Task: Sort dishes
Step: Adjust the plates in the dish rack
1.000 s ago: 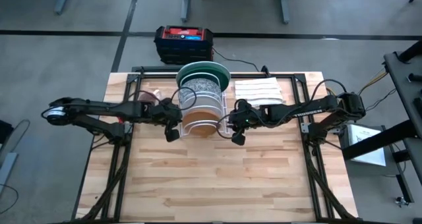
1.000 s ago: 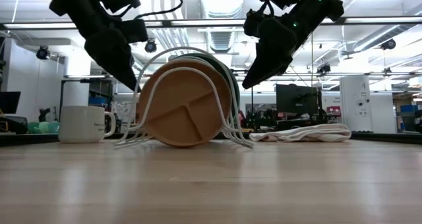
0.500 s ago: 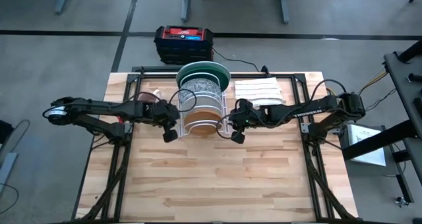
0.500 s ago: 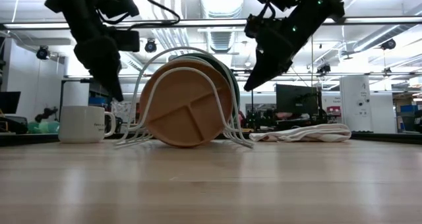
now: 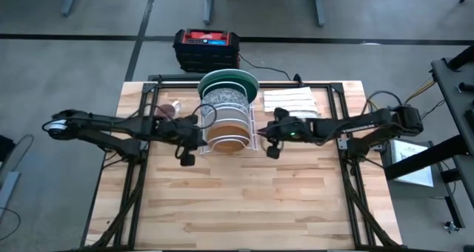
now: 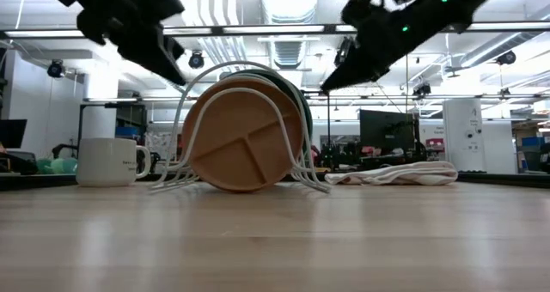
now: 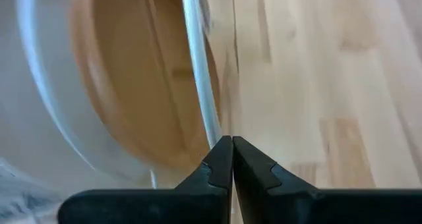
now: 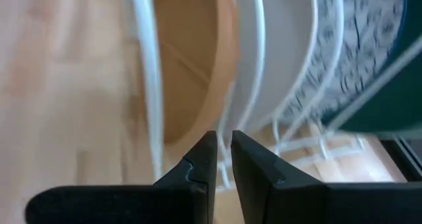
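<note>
Four plates stand on edge in a white wire rack (image 5: 254, 130) at the table's far middle. The tan-brown plate (image 5: 226, 138) is nearest, then the plain white one (image 8: 277, 59), the grey-speckled one (image 5: 226, 98) and the larger dark green one (image 5: 229, 80). My left gripper (image 5: 187, 157) is shut and empty, above the table just left of the rack's near end. My right gripper (image 5: 272, 150) is nearly shut and empty, just right of it. The low view shows both grippers, left (image 6: 176, 73) and right (image 6: 331, 84), raised on either side of the tan plate (image 6: 241, 146).
A pink-and-white mug (image 5: 174, 105) stands left of the rack. Folded white cloths (image 5: 290, 101) lie to its right. A red and black box (image 5: 207, 46) sits on the floor beyond the far edge. The near half of the wooden table (image 5: 244, 207) is bare wood.
Both grippers have risen. The left one has gone slightly toward the table's near edge, the right one slightly toward the far edge. Both have tipped from steeply down to nearer level. The plates have stayed in place.
</note>
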Tool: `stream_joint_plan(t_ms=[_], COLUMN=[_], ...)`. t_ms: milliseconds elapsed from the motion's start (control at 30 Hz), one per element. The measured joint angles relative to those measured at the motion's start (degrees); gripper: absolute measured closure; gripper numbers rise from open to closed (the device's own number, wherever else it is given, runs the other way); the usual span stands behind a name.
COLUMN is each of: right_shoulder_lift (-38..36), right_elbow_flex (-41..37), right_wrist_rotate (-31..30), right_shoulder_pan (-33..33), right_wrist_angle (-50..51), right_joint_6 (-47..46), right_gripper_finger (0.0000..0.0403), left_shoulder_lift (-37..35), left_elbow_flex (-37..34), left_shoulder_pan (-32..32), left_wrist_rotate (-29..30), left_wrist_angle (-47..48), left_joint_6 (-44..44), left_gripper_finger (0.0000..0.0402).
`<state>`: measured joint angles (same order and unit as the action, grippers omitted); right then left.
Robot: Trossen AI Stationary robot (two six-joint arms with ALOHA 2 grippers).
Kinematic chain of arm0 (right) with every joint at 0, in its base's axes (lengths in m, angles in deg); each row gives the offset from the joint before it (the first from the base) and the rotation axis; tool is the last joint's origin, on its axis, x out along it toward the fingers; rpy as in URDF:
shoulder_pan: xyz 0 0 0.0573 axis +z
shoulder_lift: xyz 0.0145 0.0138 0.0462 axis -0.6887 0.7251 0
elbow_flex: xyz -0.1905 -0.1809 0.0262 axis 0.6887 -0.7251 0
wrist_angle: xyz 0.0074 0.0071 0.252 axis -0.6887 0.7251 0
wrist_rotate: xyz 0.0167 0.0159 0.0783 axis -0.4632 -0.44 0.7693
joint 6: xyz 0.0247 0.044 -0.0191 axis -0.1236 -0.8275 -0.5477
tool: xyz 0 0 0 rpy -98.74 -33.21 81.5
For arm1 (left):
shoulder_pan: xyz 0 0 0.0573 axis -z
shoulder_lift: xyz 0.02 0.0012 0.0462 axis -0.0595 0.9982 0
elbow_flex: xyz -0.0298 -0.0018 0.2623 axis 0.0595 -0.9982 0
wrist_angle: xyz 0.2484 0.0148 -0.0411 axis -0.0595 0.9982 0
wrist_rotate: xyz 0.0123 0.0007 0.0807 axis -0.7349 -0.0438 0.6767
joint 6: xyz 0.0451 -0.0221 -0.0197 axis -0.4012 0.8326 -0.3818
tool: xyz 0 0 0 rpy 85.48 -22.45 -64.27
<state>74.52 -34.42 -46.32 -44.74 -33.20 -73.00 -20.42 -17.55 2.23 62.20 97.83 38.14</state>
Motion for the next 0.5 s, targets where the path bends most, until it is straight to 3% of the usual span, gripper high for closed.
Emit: stream_joint_plan(t_ms=[133,233,400,500], right_shoulder_lift=[-5.47,-9.35,-12.30,-11.67], right_elbow_flex=[-5.80,-9.63,-11.16,-9.58], right_wrist_rotate=[5.49,5.44,-12.25,-13.06], right_shoulder_pan=[-0.24,-0.25,-2.35,-6.19], right_wrist_angle=[-8.34,-13.24,-17.26,-16.48], right_joint_6=[2.76,3.69,-0.85,-4.47], right_gripper_finger=[0.0371,0.0375,0.0387,0.0398], left_shoulder_lift=[-2.98,-4.98,-7.82,-9.16], left_elbow_flex=[-0.12,-0.65,-1.22,-1.22], left_shoulder_pan=[0.27,0.27,0.09,-0.34], left_wrist_rotate=[0.02,2.59,20.72,27.52], left_wrist_angle=[-1.81,-1.41,-1.20,-1.38], left_joint_6=[-3.01,-4.97,-7.28,-8.98], left_gripper_finger=[0.0402,0.0401,0.0401,0.0401])
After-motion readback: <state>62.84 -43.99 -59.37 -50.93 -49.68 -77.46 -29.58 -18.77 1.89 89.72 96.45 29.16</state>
